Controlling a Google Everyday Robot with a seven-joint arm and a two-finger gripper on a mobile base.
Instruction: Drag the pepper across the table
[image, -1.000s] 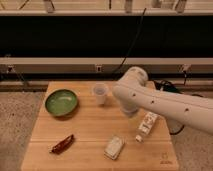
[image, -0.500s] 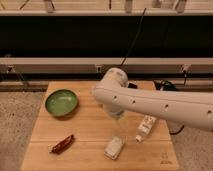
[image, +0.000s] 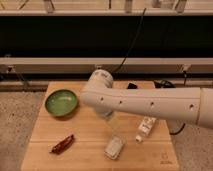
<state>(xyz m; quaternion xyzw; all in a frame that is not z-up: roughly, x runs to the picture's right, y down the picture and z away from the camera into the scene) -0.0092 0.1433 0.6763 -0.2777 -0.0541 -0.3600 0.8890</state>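
Observation:
The pepper (image: 62, 144), a slim dark red-brown chili shape, lies on the light wooden table (image: 85, 132) near its front left corner. My white arm (image: 145, 102) reaches in from the right across the middle of the table. The gripper (image: 112, 124) hangs under the arm's bend, over the table's middle. It is to the right of the pepper and apart from it, high over the table, behind a white packet (image: 114, 147).
A green bowl (image: 61, 102) sits at the table's back left. A small white bottle (image: 145, 128) lies at the right, below the arm. A small mark (image: 165, 161) shows near the front right corner. Black cables (image: 131, 86) lie at the back edge.
The arm has swung left across the table, bringing the gripper closer to the pepper. It now hides the clear cup that stood right of the bowl. The pepper has not moved.

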